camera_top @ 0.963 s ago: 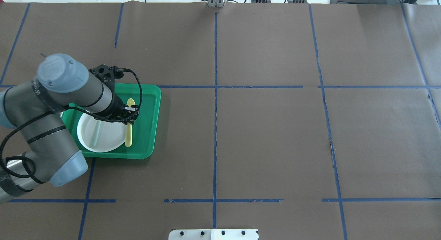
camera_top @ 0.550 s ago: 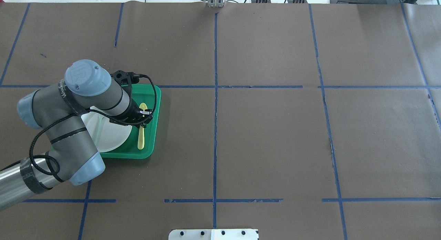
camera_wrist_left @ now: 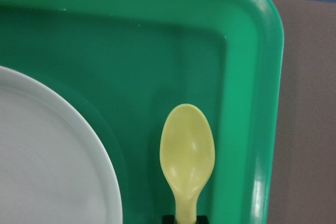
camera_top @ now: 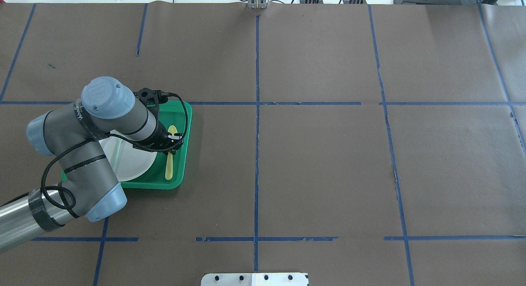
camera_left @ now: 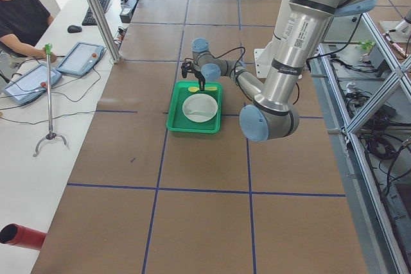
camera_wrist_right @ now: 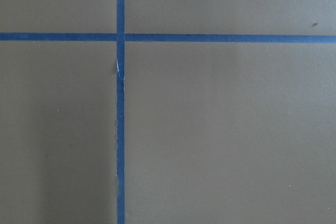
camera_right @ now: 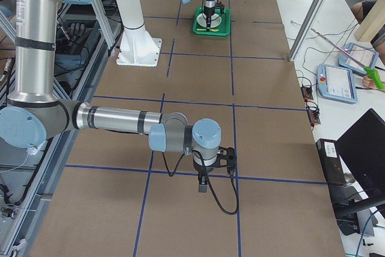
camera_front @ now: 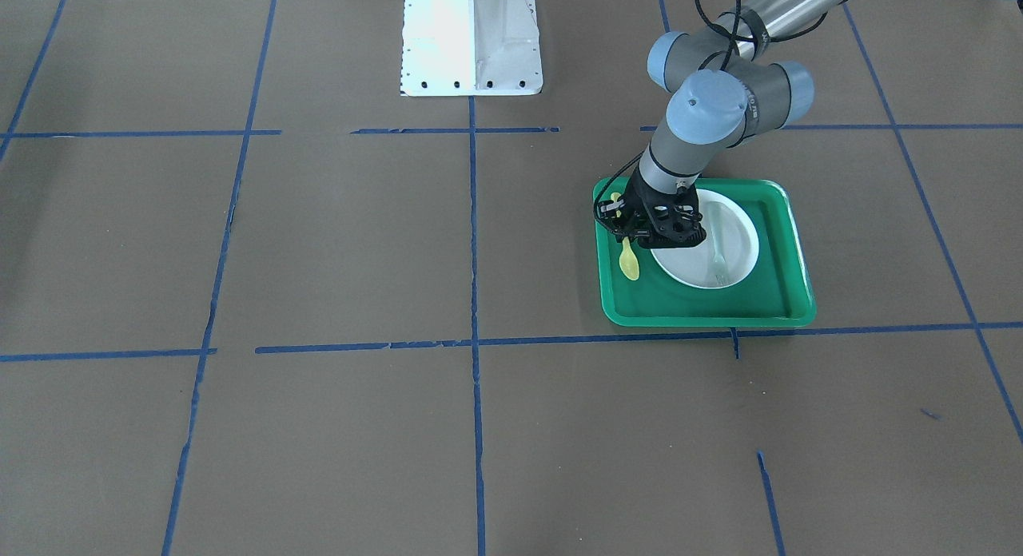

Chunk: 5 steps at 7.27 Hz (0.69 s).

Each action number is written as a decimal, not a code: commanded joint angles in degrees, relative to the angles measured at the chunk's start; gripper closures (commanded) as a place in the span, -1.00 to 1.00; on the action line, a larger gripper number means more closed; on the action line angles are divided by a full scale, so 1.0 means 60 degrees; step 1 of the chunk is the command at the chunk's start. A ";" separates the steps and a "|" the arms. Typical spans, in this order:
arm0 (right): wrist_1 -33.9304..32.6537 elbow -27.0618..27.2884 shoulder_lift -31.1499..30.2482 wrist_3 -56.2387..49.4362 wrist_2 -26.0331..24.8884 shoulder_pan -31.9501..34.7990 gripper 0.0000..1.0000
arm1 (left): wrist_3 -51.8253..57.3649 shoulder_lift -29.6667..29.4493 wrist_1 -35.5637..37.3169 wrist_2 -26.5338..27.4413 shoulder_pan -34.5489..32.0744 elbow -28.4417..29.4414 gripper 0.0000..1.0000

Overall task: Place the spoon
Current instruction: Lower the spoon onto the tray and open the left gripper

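Note:
The pale-yellow spoon [camera_top: 168,167] sits low over the green tray [camera_top: 187,113], in the strip between the white plate [camera_top: 133,162] and the tray's right rim. My left gripper [camera_top: 171,143] is shut on the spoon's handle, with the bowl pointing to the far side. In the left wrist view the spoon's bowl [camera_wrist_left: 187,153] shows beside the plate [camera_wrist_left: 47,161] and the tray wall [camera_wrist_left: 262,103]. In the front view the spoon [camera_front: 629,262] hangs below the gripper [camera_front: 627,232]. My right gripper [camera_right: 203,185] shows only in the exterior right view, so I cannot tell whether it is open or shut.
A grey-translucent fork [camera_front: 716,244] lies on the plate [camera_front: 742,244]. The tray [camera_front: 703,312] stands on brown paper with blue tape lines. The robot's white base [camera_front: 470,37] is at the middle of the near table edge. The right wrist view shows only bare paper.
My left gripper has carried the spoon to the right, from the plate's edge to the strip by the tray's right rim. The arm's elbow swung right with it.

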 commanded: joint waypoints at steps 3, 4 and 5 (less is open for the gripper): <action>0.0000 0.0000 0.0000 0.0004 0.0000 0.0000 -1.00 | 0.0006 0.0039 0.0017 0.0000 -0.0056 -0.0271 -1.00; 0.0000 0.0000 0.0000 0.0004 0.0000 0.0000 -1.00 | 0.0035 0.0068 0.0308 -0.0015 -0.0405 -0.1027 -1.00; 0.0000 0.0000 0.0000 -0.0011 0.0000 0.0000 -1.00 | 0.0151 0.0068 0.1282 -0.0058 -0.0960 -0.1861 -1.00</action>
